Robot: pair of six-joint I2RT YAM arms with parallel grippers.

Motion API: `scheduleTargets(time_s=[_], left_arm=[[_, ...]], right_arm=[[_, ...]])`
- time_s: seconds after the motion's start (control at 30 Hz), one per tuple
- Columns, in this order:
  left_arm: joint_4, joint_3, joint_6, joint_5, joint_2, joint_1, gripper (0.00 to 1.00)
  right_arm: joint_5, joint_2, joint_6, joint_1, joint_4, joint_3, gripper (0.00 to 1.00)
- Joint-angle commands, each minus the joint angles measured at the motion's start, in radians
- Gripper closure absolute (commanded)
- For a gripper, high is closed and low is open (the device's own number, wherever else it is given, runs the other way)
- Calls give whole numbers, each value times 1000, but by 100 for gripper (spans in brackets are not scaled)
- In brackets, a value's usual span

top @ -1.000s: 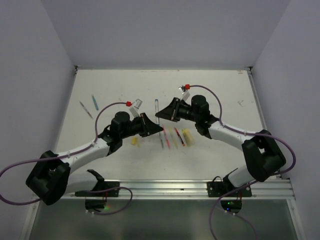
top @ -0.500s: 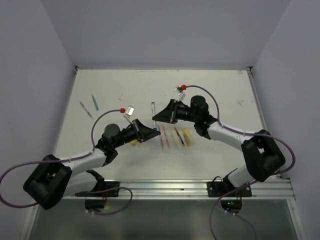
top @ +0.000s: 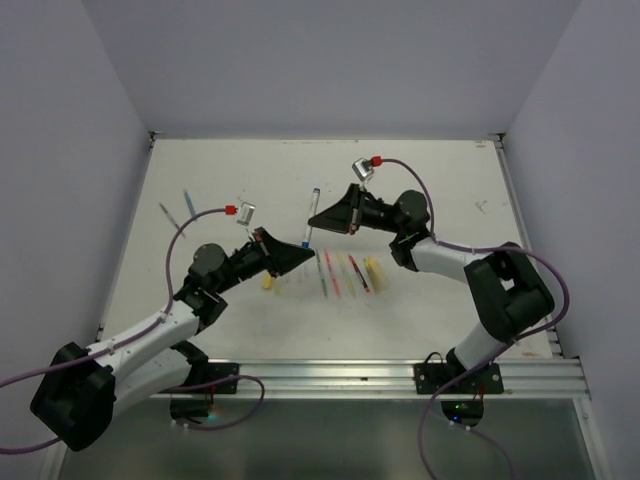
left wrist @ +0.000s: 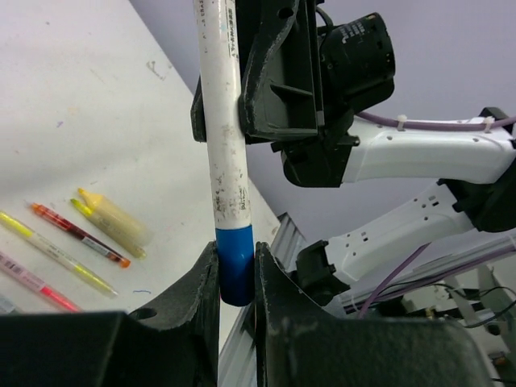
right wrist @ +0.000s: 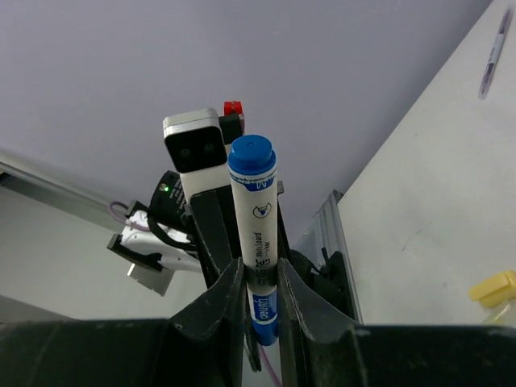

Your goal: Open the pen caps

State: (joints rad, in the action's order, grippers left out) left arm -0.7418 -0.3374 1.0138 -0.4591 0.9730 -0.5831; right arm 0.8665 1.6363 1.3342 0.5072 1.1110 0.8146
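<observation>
My left gripper (left wrist: pixel 236 278) clenched on blue cap (left wrist: pixel 235 250), right gripper (right wrist: pixel 260 274) grasping marker barrel (left wrist: pixel 224 121) further up from cap; off-axis pull could slip cap from grip

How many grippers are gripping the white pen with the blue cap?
2. The left gripper pinches the blue cap; the right gripper clamps the white barrel. None hidden.

Unreadable small print on pen barrel (left wrist: pixel 226 161)
</observation>
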Motion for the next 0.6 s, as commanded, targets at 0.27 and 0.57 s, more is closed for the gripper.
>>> scheduleTargets(time_s=[0.27,0.57], left_arm=[[803,-229,-273,456,-180,-76,100],[596,-166,-314,367,-151,-106,100]], right_arm=[[-415,-165,-323,-59,-403,47,100],[-673,-250,-302,-29,-539,69,100]])
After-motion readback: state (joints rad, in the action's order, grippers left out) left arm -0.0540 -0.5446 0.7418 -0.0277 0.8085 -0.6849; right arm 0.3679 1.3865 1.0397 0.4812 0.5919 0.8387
